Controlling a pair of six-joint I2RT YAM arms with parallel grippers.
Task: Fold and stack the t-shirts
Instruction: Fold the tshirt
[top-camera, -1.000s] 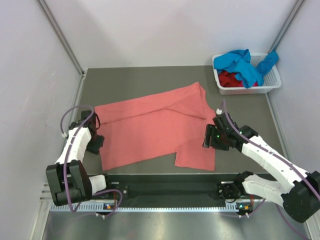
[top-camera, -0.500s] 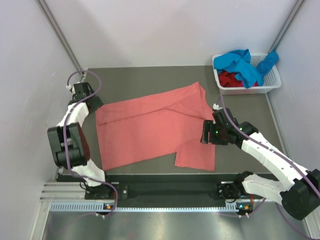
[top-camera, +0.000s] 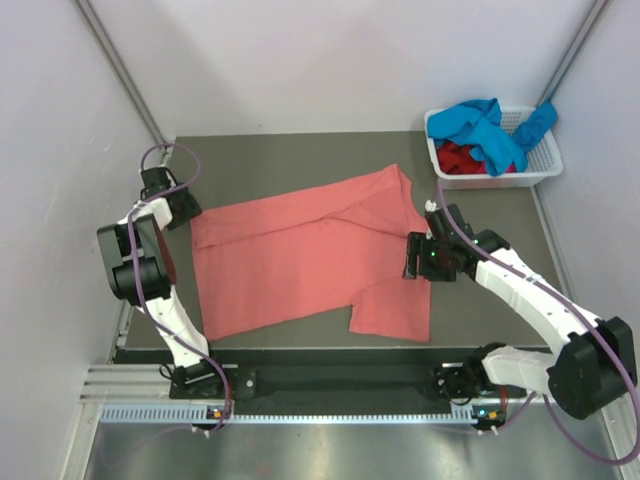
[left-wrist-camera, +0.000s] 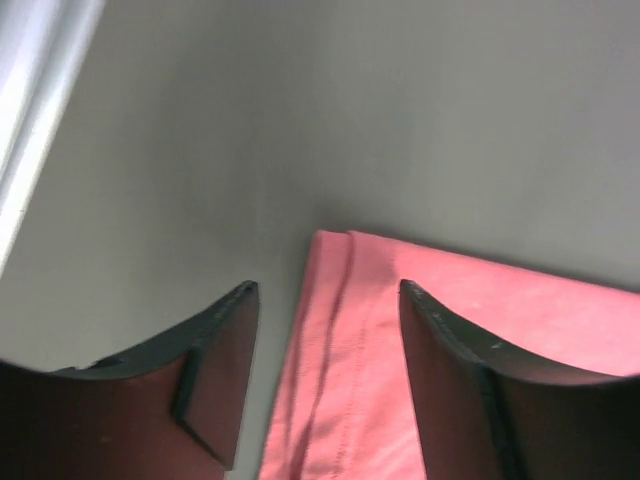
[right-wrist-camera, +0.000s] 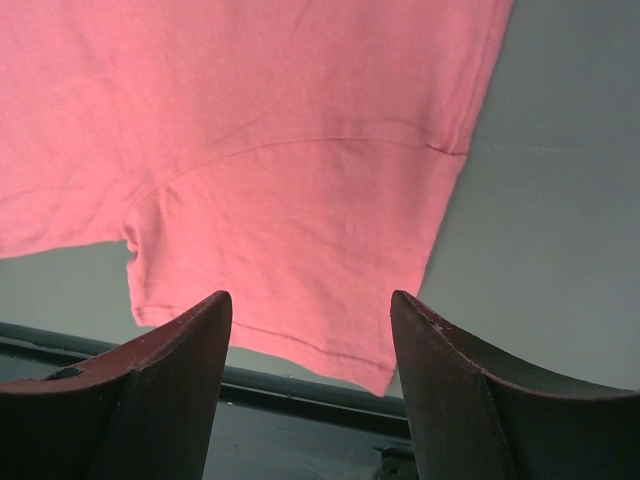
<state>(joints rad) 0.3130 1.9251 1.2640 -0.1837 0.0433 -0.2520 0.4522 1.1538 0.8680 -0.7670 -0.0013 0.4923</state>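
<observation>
Lying spread on the dark grey desk (top-camera: 300, 160), the salmon-pink cloth t-shirt (top-camera: 300, 255) is ungripped; left fingers (left-wrist-camera: 215, 370) stand apart, empty, at its far-left corner, right fingers (right-wrist-camera: 170, 390) likewise above its right edge.

I'm looking at a white slotted plastic basket (top-camera: 500, 180) sitting at the far right corner of the dark grey tabletop (top-camera: 300, 160), close to the right wall. White wall panels (top-camera: 330, 60) are enclosing the table on three sides, and two slanted metal posts (top-camera: 120, 70) are running up along the back corners. A black bar (top-camera: 330, 378) is lying across the near edge, with a brushed metal shelf (top-camera: 330, 450) showing below it. In the left wrist view, bare grey tabletop is meeting a pale strip (left-wrist-camera: 30, 110) at the left.
</observation>
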